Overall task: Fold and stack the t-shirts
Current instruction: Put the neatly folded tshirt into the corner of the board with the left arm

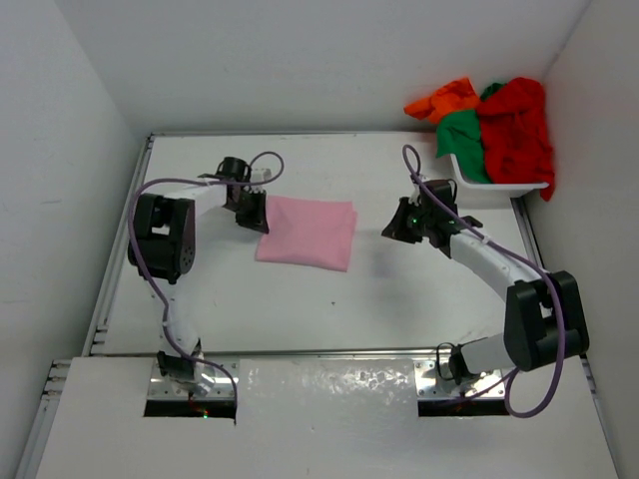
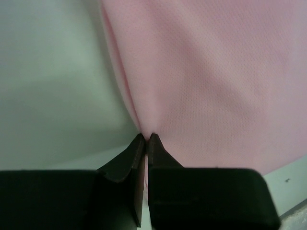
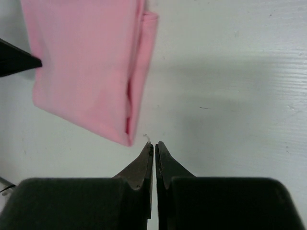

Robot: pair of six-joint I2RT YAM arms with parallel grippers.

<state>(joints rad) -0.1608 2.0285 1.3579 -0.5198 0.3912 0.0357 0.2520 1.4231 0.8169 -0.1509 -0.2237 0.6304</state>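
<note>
Two closed grippers flank the folded light pink cloth t-shirt (image 1: 307,233) mid-table. The right gripper (image 3: 154,143) holds nothing, and the left gripper (image 2: 146,136) presses its left edge; whether it nips cloth I cannot tell. Soft, light and limp, this neat rectangle is probably best pinched at a corner through all layers. Farther back, the bright red t-shirt (image 1: 514,125), green t-shirt (image 1: 461,140) and orange t-shirt (image 1: 444,100) lie crumpled in the white plastic mesh basket (image 1: 499,186).

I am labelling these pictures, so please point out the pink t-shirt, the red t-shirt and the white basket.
pink t-shirt (image 1: 307,233), top view, middle of the folded cloth.
red t-shirt (image 1: 519,130), top view, middle of the bunched cloth.
white basket (image 1: 504,187), top view, its near rim.
</note>
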